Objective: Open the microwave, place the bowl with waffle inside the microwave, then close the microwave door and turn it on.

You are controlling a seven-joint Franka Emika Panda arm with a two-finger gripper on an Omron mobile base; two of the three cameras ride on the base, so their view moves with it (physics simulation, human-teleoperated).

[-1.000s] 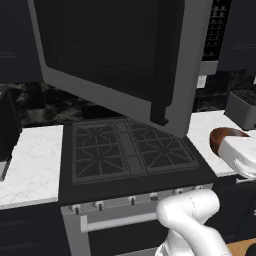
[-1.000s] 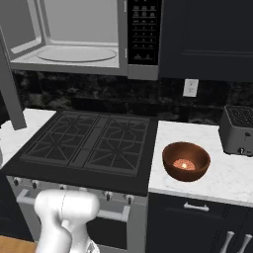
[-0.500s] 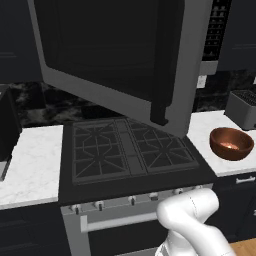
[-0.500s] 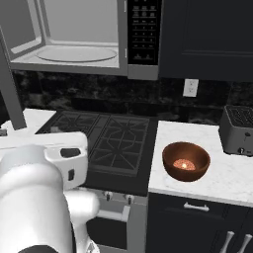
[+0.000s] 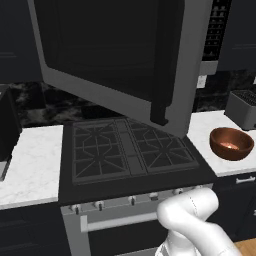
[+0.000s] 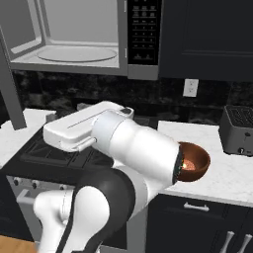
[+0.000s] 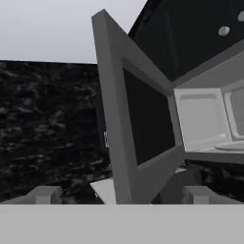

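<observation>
Right base view: arm [image 6: 133, 148] before bowl [image 6: 195, 163], beside toaster [image 6: 239, 129].

Dark cabinets [image 6: 207, 34], marble counter [image 6: 232, 173] (white), seemingly black speckled backsplash [image 6: 64, 91].

arm [image 6: 123, 148]: folded low, forearm pointing left | gripper [image 7: 119, 196]: jaws spread wide, holding nothing

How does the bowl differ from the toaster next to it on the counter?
The bowl is round, glossy copper-brown and open-topped; the toaster is boxy, dark and slotted on top. The bowl sits nearer the stove; the toaster stands farther right, near the wall. Both rest upright on the white counter.
</observation>
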